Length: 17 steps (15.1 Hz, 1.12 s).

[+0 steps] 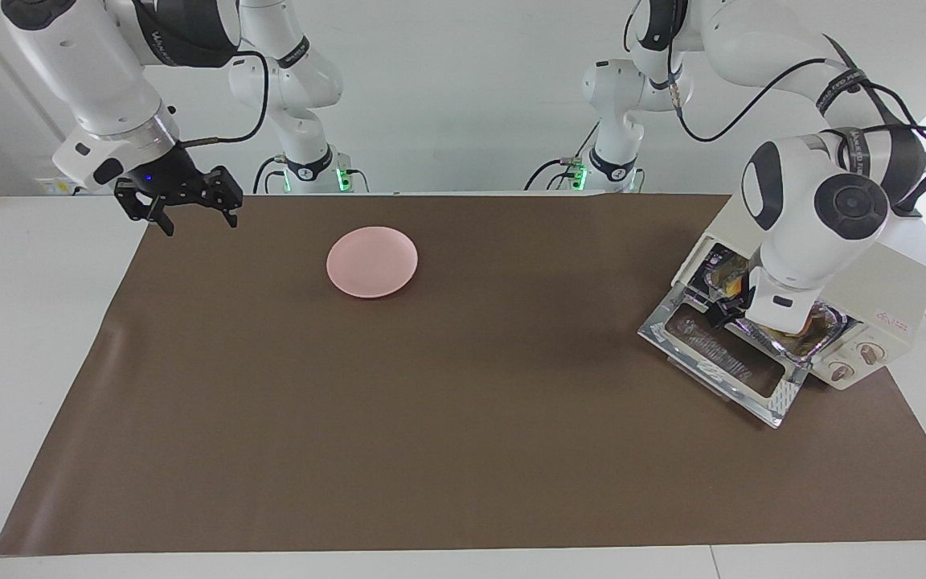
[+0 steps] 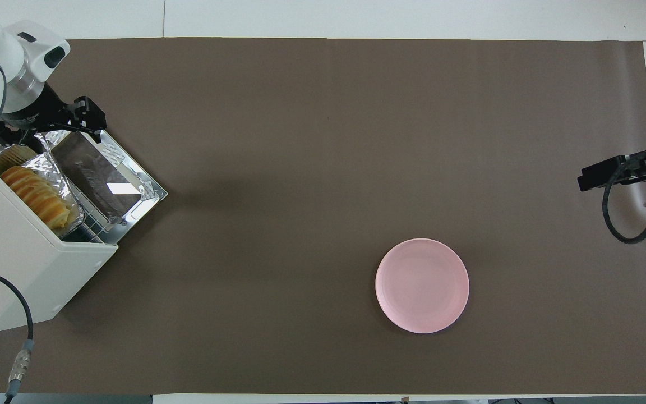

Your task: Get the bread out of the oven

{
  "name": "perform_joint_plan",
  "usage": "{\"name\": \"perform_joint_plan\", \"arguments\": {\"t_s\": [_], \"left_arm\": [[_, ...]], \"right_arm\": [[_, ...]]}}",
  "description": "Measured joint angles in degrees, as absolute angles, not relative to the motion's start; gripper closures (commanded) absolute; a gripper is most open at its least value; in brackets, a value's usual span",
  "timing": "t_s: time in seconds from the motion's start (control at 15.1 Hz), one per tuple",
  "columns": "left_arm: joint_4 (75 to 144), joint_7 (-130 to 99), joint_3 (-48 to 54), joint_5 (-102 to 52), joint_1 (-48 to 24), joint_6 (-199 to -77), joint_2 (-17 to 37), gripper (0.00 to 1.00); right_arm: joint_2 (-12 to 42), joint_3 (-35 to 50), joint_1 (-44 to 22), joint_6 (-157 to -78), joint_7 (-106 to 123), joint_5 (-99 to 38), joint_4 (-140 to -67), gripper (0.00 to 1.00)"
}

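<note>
The oven [image 1: 873, 281] [image 2: 14, 252] stands at the left arm's end of the table with its glass door [image 1: 720, 354] [image 2: 104, 174] dropped open. The bread [image 2: 34, 191], a ridged golden loaf, lies in a foil tray [image 2: 48, 168] at the oven's mouth. In the facing view my left wrist hides most of the loaf. My left gripper [image 1: 724, 310] [image 2: 76, 120] hangs open and empty low over the inner edge of the door, just in front of the tray. My right gripper [image 1: 190, 213] [image 2: 603, 174] waits open in the air over the mat's corner at the right arm's end.
A round pink plate [image 1: 372, 261] [image 2: 422, 285] sits on the brown mat [image 1: 431, 402], toward the right arm's end and close to the robots. A grey cable [image 2: 20, 348] trails beside the oven's rear.
</note>
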<state>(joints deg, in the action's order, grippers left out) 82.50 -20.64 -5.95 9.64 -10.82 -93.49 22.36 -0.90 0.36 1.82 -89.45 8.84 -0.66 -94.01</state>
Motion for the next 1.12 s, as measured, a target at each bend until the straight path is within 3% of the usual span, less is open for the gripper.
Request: {"name": "perform_joint_plan", "arguments": {"t_s": [0.66,0.79,0.99,1.06,1.12], "left_arm": [[98.8,-22.3,-7.5,11.7,-9.4,-107.2,17.6,0.00],[101.1,-22.4,-7.5,11.7,-9.4,-109.6,17.0,0.07],[103.5,-22.5,-7.5,11.7,-9.4,-112.0,16.6,0.43],[103.8,-22.5,-7.5,11.7,-9.4,-112.2,16.6,0.59],[104.0,-22.5,-7.5,11.7,-9.4,-112.2,16.5,1.00]], "right_arm": [[-0.9,0.4,1.8,-89.5,8.8,-0.7,-94.0,0.00],[-0.9,0.4,1.8,-89.5,8.8,-0.7,-94.0,0.00],[-0.9,0.3,1.8,-89.5,8.8,-0.7,-94.0,0.00],[-0.9,0.3,1.8,-89.5,8.8,-0.7,-94.0,0.00],[-0.9,0.3,1.8,-89.5,8.8,-0.7,-94.0,0.00]]}}
